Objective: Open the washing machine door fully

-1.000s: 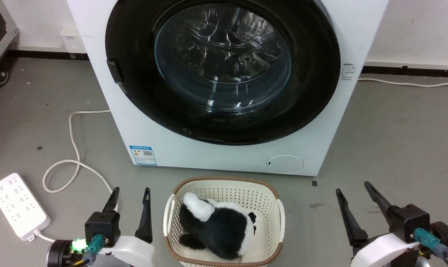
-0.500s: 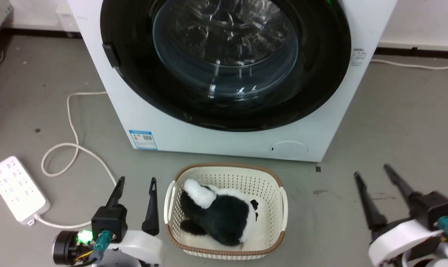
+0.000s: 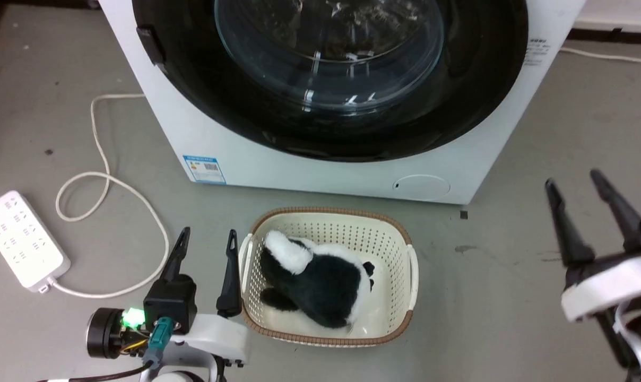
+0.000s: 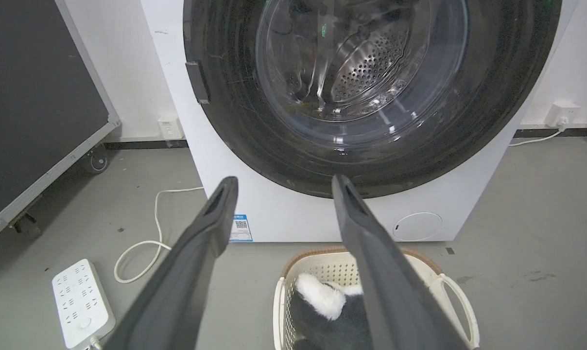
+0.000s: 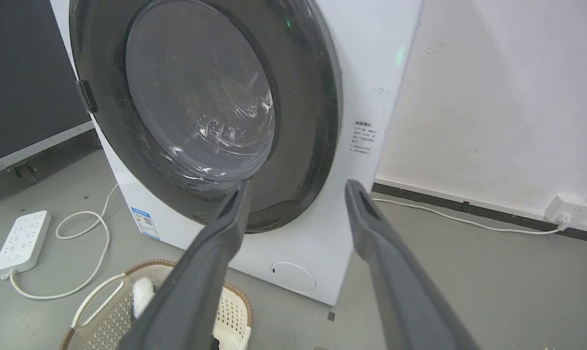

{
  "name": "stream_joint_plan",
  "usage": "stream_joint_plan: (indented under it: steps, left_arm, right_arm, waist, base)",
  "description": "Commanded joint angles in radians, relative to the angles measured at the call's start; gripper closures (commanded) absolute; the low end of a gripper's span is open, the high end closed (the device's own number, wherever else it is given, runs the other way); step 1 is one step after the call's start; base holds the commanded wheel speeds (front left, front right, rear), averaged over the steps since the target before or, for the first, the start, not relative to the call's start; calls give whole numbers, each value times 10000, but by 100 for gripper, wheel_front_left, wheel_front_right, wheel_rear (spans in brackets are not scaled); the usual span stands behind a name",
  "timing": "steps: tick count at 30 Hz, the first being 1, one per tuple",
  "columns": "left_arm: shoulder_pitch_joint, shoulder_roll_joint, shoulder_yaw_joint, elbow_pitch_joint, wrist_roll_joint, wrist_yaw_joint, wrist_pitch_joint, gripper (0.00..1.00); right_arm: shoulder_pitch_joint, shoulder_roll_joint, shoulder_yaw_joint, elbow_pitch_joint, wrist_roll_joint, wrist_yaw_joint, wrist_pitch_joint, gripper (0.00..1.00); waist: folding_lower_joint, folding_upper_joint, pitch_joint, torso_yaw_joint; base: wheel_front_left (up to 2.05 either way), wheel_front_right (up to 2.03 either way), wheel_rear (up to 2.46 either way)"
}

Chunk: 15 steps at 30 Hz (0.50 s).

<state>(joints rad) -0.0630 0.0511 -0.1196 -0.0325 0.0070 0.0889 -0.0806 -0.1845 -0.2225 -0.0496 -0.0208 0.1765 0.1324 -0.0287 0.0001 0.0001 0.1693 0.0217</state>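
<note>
Fingers spread wide and empty: left fingers [image 3: 176, 254] at 7 o'clock and right fingers [image 3: 564, 233] at 3 o'clock hang clear of the glossy black, glass-centred round washing machine door [image 3: 328, 69], apparently shut on the white boxy washing machine [image 3: 235, 154] at 12 o'clock, leaving its dark tab [image 3: 149, 45] reachable.

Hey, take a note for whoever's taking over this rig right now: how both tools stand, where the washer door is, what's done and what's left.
The left tool is open and empty, low beside the laundry basket, fingers pointing toward the machine.
The right tool is open and empty, out to the right of the washing machine, touching nothing.
The washing machine door is shut, flush with the front, with a small dark tab on its left edge.
Done: nothing on the door yet.
Left: reach the door, probably at that tab, and swing it fully open. The basket with the plush toy stands just in front.
</note>
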Motion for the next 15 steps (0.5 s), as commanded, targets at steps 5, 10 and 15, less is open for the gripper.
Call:
stream_joint_plan:
  steps: [5,10,15]
  left_arm:
    - [-341,94,-283,-95,33,244,-199,0]
    - [-454,134,-478,-126,16,428,-303,0]
    - [-575,210,-656,-158,5,597,-408,0]
  right_arm:
    - [-1059,-176,-320,380,1023,-7,300,100]
    - [-1947,-239,-516,847,1829,-7,773,100]
    - [-2833,-305,-620,1407,2711,-8,1330,100]
  waist:
    - [-1,-1,316,105]
    - [-1,-1,568,169]
    - [-1,-1,823,238]
  base:
    - [0,0,0]
    - [0,0,0]
    - [0,0,0]
